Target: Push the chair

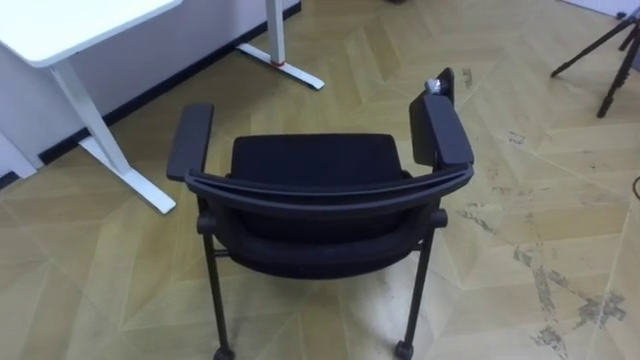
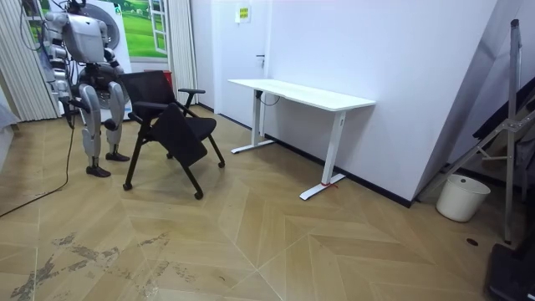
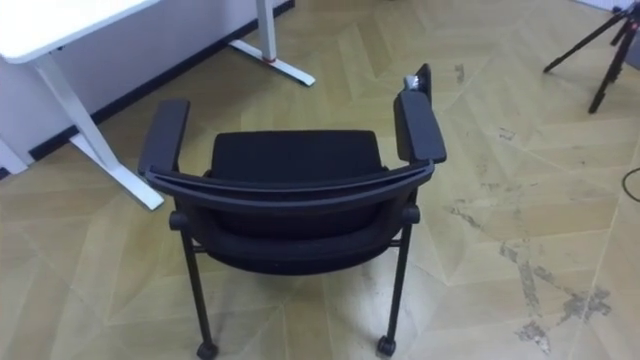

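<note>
A black chair (image 1: 320, 160) with armrests and small wheels stands on the wooden floor just in front of me, its curved backrest (image 1: 330, 190) nearest to me and its seat facing away. In the room view I stand right behind the chair (image 2: 171, 117), at the room view's left. My arms hang low beside my body there: my right hand (image 2: 73, 107) toward the room view's left, my left hand (image 2: 111, 124) closer to the chair back. Neither hand touches the chair as far as I can tell.
A white desk (image 1: 60, 25) on white legs stands ahead to my left, against the wall (image 2: 334, 50). A dark tripod (image 1: 610, 50) stands far right. A white bucket (image 2: 462, 197) and a leaning metal frame (image 2: 501, 125) are at the room view's right. Scuffed floor lies right of the chair.
</note>
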